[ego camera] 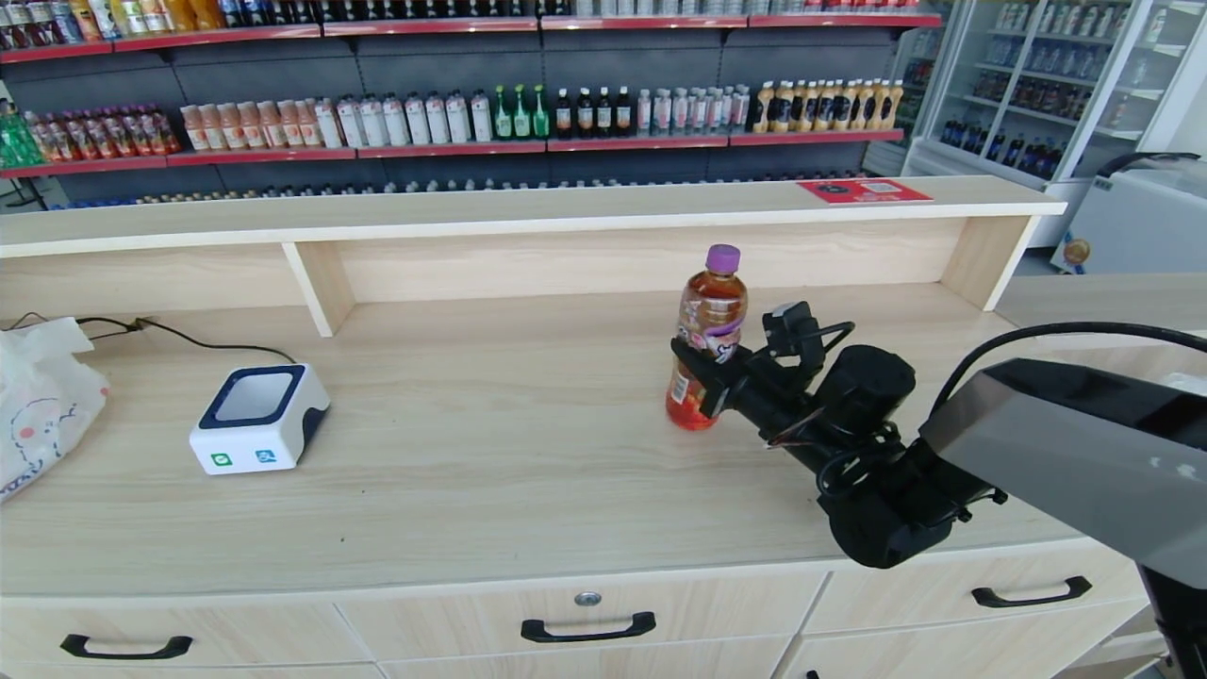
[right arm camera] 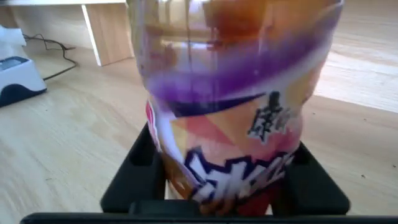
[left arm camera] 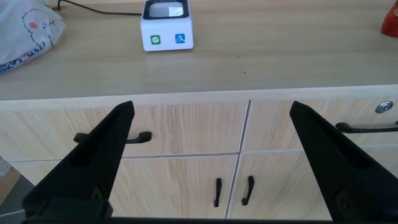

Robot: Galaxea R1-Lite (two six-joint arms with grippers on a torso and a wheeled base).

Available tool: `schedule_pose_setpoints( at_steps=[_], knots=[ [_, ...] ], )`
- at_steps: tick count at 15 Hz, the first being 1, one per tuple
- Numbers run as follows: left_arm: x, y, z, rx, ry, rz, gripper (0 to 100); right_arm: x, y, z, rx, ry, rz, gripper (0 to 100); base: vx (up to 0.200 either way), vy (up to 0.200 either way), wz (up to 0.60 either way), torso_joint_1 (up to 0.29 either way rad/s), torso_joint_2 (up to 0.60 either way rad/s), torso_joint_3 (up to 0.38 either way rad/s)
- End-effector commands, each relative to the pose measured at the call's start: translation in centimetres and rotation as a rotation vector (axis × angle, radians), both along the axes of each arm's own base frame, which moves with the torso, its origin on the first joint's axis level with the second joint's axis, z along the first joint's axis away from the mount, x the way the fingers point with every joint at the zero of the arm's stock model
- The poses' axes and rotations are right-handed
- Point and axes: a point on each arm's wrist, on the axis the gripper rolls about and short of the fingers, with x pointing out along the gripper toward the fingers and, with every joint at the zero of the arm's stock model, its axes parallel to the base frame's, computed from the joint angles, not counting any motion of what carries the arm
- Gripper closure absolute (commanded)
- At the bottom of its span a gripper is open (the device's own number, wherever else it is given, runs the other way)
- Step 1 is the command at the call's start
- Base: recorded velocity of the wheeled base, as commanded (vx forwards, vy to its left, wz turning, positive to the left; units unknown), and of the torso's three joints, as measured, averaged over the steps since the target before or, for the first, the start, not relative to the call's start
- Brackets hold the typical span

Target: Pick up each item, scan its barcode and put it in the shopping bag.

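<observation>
An amber drink bottle [ego camera: 709, 321] with a purple cap stands upright on the wooden counter [ego camera: 490, 471], right of centre. My right gripper [ego camera: 700, 379] is at its lower half, and its fingers press both sides of the bottle [right arm camera: 230, 106], so it is shut on it [right arm camera: 227, 171]. The white barcode scanner [ego camera: 259, 418] sits at the counter's left, and the white plastic shopping bag [ego camera: 38, 405] lies at the far left edge. My left gripper [left arm camera: 211, 109] is open and holds nothing, low in front of the drawers, facing the scanner [left arm camera: 166, 25] and the bag [left arm camera: 25, 31].
A raised wooden shelf [ego camera: 528, 212] with a divider [ego camera: 321, 283] runs along the back of the counter. The scanner's black cable [ego camera: 189, 339] trails behind it. Drawers with black handles [ego camera: 586, 630] lie under the counter edge. Store shelves of bottles stand behind.
</observation>
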Motion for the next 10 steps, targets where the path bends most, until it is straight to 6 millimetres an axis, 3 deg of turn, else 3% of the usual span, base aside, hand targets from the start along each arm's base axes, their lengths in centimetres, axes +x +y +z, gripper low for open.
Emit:
schedule_pose_setpoints(
  at_steps=[1, 6, 10],
  knots=[
    [0.0, 0.0, 0.0, -0.001, -0.001, -0.001, 0, -0.1, 0.1, 0.3, 0.004, -0.011, 0.003, 100, 0.0, 0.0, 0.0, 0.0, 0.0, 0.0],
    [0.0, 0.0, 0.0, -0.001, -0.001, -0.001, 0, -0.1, 0.0, 0.5, 0.006, -0.017, 0.001, 100, 0.0, 0.0, 0.0, 0.0, 0.0, 0.0],
    [0.0, 0.0, 0.0, -0.001, -0.001, -0.001, 0, -0.9, -0.3, 2.2, 0.016, -0.045, 0.0, 100, 0.0, 0.0, 0.0, 0.0, 0.0, 0.0]
  ],
)
